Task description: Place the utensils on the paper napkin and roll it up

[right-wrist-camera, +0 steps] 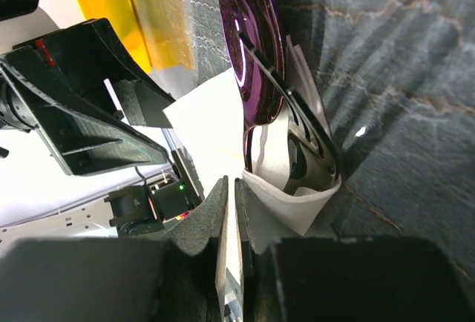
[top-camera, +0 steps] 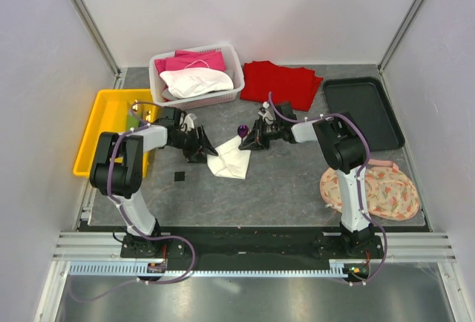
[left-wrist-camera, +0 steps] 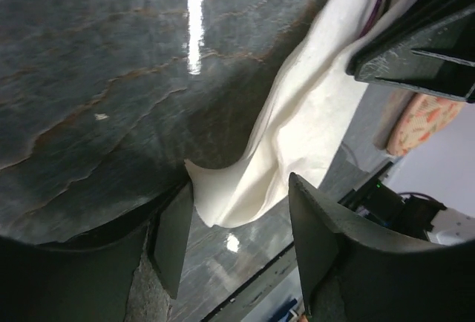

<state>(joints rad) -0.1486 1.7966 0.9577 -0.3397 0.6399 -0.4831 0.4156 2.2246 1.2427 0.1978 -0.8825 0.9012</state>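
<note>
The paper napkin [top-camera: 230,161] lies crumpled on the grey table between both grippers. A purple utensil [top-camera: 242,130] rests at its far right edge. In the right wrist view its shiny purple bowl [right-wrist-camera: 252,62] sits in a fold of the napkin [right-wrist-camera: 289,199]. My right gripper [top-camera: 249,142] [right-wrist-camera: 231,211] is shut on the napkin's edge beside the utensil. My left gripper [top-camera: 202,148] [left-wrist-camera: 241,244] is open, low over the table, with a lifted napkin corner [left-wrist-camera: 252,181] between its fingers, untouched. Green and blue utensils are not visible.
A white basket [top-camera: 165,66] of pink and white cloths stands at the back, with a red folded cloth [top-camera: 282,83] and a black tray [top-camera: 364,110] to its right. A yellow bin [top-camera: 104,125] is at left, a patterned round mat [top-camera: 375,188] at right, and a small black square [top-camera: 179,176] lies near the napkin.
</note>
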